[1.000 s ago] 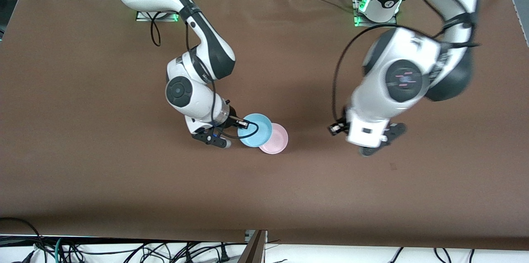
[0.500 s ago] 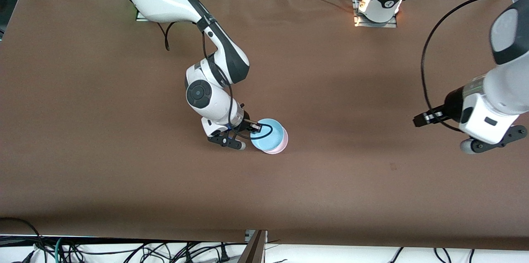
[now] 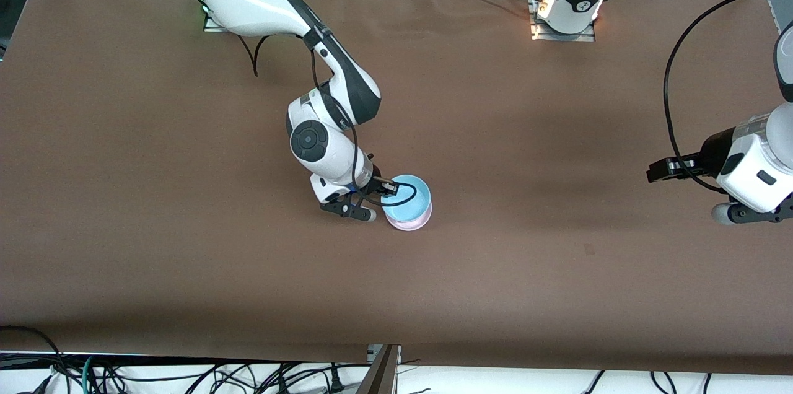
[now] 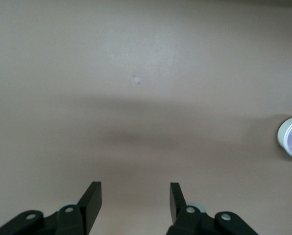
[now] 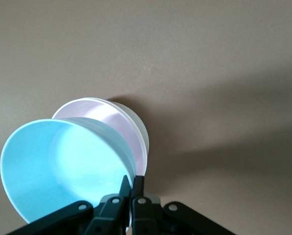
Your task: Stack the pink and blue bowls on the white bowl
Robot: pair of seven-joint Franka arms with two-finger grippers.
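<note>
Last stacking step in hand, judging by the layout: right gripper [image 3: 379, 191] is pinched shut on the rim of the blue bowl [image 3: 406, 197] and holds it over the pink bowl [image 3: 410, 222], near the table's middle. The wrist view shows the blue bowl [image 5: 62, 169] tilted, not yet seated, with the pink bowl [image 5: 114, 122] nested in the white bowl [image 5: 138, 129] below it; the right gripper [image 5: 132, 188] fingers clamp the rim wall, one inside and one outside. From the front only a sliver of pink shows under the blue, and I can't pick out the white one there. Next move likely calls for levelling the blue bowl, lowering it straight into the pink, then letting go of the rim without dragging the stack sideways; a tilted drop could knock it off centre. Right arm reaches from its base down toward the front camera, wrist bent, gripper angled in from the side. Left gripper [image 3: 737, 215] waits out at the left arm's end of the table, over bare brown table [image 3: 557, 295]; left gripper [image 4: 135, 203] jaws stand apart, holding nothing.
</note>
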